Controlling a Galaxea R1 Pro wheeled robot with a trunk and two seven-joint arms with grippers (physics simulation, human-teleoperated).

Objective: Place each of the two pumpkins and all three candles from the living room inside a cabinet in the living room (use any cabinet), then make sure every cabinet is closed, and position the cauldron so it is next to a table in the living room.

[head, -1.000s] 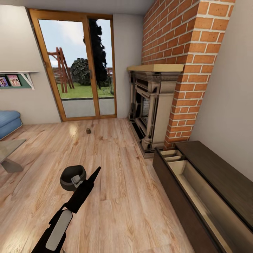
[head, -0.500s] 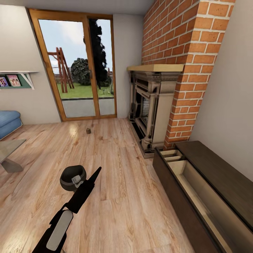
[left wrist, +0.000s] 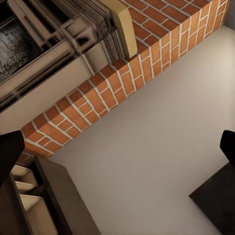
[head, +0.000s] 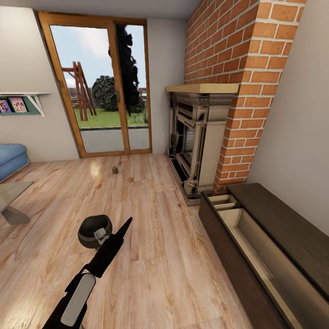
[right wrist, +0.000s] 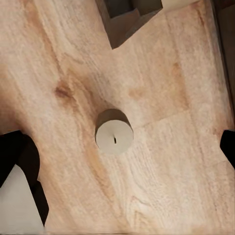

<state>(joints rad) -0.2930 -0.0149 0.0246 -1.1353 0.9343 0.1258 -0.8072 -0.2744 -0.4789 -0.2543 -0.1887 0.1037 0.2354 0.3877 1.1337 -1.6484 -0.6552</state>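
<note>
Your right tool (right wrist: 117,144) hangs with fingers spread wide directly above the candle (right wrist: 114,131), which stands upright on the floor (right wrist: 166,161); judge it light, rigid and waxy-slick, so clamp across its round sides.

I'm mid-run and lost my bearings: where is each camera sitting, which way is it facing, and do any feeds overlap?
Head view: high on the robot, facing forward and down at the floor, cauldron, fireplace and open cabinet; the left arm shows.
Left wrist view: on the left arm, facing the brick chimney, wall and cabinet; dark jaw tips at the edges.
Right wrist view: on the right arm, facing straight down at a candle on the floor; jaw tips at the edges.
Shared: head and left wrist both show chimney, fireplace, cabinet.
</note>
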